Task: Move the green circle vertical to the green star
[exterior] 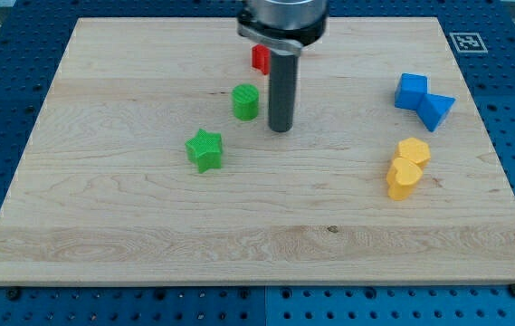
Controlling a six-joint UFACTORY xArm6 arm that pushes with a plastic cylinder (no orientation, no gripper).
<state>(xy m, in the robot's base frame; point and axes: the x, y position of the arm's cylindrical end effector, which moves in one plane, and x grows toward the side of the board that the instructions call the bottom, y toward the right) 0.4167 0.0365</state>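
Camera view: a pale wooden board (148,235) is seen lying on a blue perforated table. Towards the view's left of centre a small green star-shaped block (205,149) is found, and up and to its right, near but apart, the green circle, a short green cylinder (245,101), is seen standing upright. Just beside the cylinder on its right, my tip (280,128) is planted on the board, close to the cylinder but seemingly not touching it. No pincer is fitted, so nothing is held. Behind the rod, towards the view's top, a small red block (260,59) is partly hidden and its shape cannot be made out. At the view's right, two blue blocks (423,98) are seen touching, with two yellow blocks (406,166) stacked close below them. A leftward push looks called for. If the cylinder is struck off-centre, it could be rolled aside or driven down into the star, shifting the star itself.
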